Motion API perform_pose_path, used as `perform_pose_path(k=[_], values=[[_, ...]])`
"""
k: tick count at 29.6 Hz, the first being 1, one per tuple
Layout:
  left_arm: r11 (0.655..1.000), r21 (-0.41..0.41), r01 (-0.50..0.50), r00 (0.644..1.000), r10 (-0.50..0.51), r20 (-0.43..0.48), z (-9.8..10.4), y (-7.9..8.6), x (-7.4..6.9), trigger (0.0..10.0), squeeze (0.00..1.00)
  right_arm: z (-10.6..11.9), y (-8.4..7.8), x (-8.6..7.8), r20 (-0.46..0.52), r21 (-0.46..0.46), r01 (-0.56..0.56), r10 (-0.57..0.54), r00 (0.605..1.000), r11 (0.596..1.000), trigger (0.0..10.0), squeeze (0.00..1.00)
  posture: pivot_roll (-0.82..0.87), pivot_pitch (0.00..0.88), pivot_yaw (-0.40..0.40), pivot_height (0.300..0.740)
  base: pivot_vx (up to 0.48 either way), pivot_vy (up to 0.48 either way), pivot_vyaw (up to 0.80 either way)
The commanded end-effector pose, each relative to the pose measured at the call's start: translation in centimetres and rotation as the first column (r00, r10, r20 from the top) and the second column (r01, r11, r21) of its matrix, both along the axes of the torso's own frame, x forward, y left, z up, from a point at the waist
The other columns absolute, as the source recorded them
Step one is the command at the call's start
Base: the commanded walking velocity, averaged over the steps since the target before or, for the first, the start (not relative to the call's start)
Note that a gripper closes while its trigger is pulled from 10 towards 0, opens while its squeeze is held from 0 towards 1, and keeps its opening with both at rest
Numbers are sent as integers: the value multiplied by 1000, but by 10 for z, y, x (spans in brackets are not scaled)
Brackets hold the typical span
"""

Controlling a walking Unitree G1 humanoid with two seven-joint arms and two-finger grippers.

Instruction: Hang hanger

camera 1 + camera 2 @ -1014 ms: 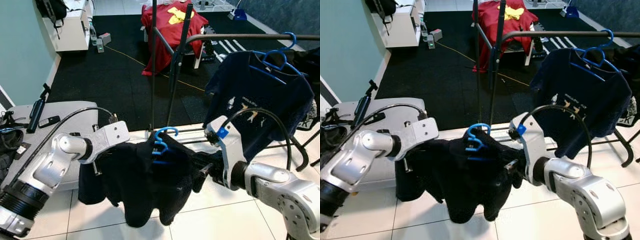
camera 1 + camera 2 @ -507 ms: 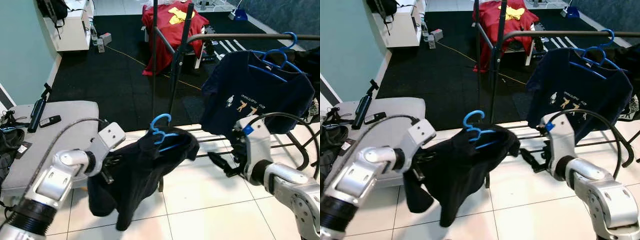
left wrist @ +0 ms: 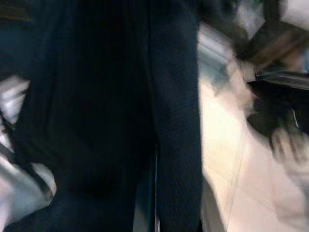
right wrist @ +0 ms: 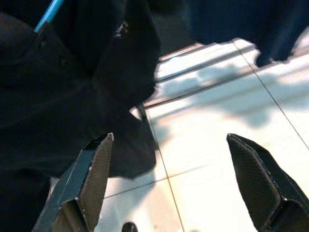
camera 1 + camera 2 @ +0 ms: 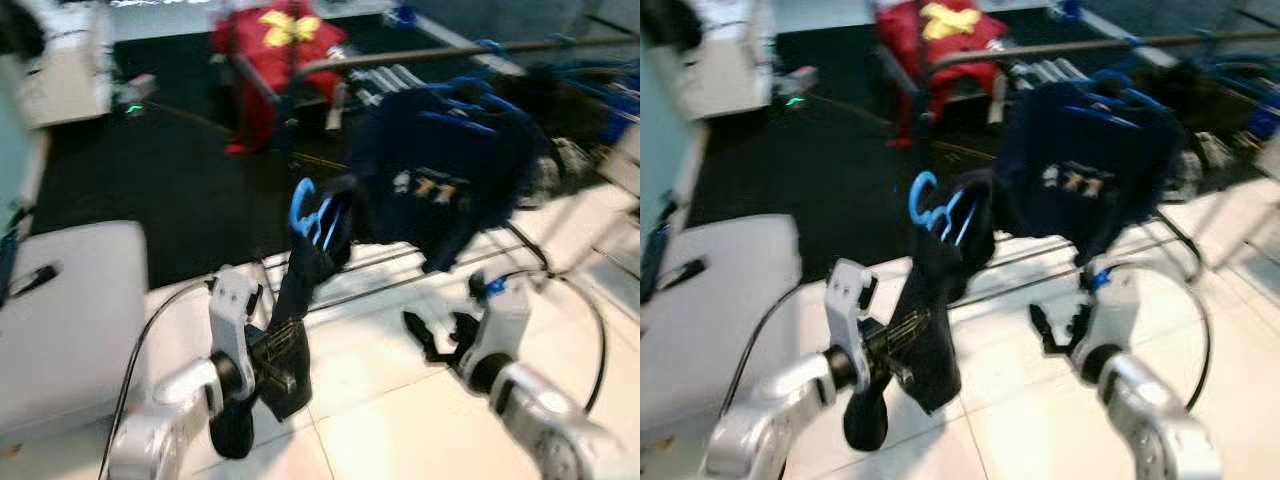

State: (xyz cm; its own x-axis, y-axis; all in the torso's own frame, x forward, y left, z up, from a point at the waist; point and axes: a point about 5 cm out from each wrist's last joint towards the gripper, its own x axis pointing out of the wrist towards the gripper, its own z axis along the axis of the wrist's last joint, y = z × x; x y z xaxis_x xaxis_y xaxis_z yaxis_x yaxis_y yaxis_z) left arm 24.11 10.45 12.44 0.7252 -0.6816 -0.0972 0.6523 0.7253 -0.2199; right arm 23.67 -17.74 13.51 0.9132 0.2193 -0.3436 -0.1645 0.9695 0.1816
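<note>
The robot's left gripper point(image 5: 272, 362) was clamped on the lower cloth of a limp black garment point(image 5: 292, 330) draped over a bright blue plastic hanger point(image 5: 312, 218), whose hook stood up in the air below and short of the dark metal clothes rail point(image 5: 420, 55). The right gripper point(image 4: 169, 188) hung near the garment over the pale tiled floor point(image 5: 400, 420), its two black fingers spread wide around nothing. The load looked light but floppy and prone to sliding off, so the stiff hanger just under its hook seemed the surest hold.
</note>
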Motion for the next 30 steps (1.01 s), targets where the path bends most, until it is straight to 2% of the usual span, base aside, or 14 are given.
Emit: perform_pose_path(k=[1, 3, 4, 8, 10, 16, 21, 23, 30], values=[[1000, 6, -9, 998, 9, 55, 9, -4, -9, 10000, 0, -4, 9, -4, 24, 2, -6, 6, 1000, 1000, 10000, 0, -48, 155, -10, 740, 0, 0, 0], [1000, 9, -25, 998, 25, 57, 10, -5, -10, 10000, 0, -7, 12, -5, 19, -4, -6, 6, 1000, 1000, 10000, 0, -44, 153, -13, 740, 0, 0, 0], [997, 29, -72, 995, 70, 72, 12, -5, -8, 10000, 0, -10, 14, -6, 16, -14, -6, 6, 1000, 1000, 10000, 0, -43, 151, -16, 740, 0, 0, 0], [993, 42, -108, 991, 104, 79, 13, -5, -6, 10000, 0, -11, 14, -5, 21, -12, -2, 2, 1000, 1000, 10000, 0, -43, 151, -16, 740, 0, 0, 0], [984, 58, -167, 984, 163, 75, 13, -4, 0, 10000, 0, -11, 13, -4, 29, -11, 5, -5, 1000, 1000, 10000, 0, -48, 144, -17, 740, 0, -390, 0], [970, 78, -231, 971, 226, 73, 15, -6, 4, 10000, 0, -12, 16, -4, 52, -42, -2, 4, 999, 999, 10000, 0, -49, 136, -15, 740, 0, -465, 0], [946, 152, -287, 957, 279, 74, 13, -3, 8, 10000, 0, -9, 21, -5, 107, -56, -39, 45, 993, 998, 10000, 0, -49, 128, -10, 740, 0, -480, 0], [936, 176, -306, 952, 298, 68, 11, -3, 8, 10000, 0, -9, 25, -7, 122, -67, -73, 81, 989, 995, 10000, 0, -49, 128, -10, 740, 0, -480, 794], [917, 193, -350, 936, 346, 57, 8, -1, 10, 10000, 0, -12, 27, -7, 120, -72, -97, 105, 987, 993, 10000, 0, -46, 112, -16, 740, 0, -480, 794]])
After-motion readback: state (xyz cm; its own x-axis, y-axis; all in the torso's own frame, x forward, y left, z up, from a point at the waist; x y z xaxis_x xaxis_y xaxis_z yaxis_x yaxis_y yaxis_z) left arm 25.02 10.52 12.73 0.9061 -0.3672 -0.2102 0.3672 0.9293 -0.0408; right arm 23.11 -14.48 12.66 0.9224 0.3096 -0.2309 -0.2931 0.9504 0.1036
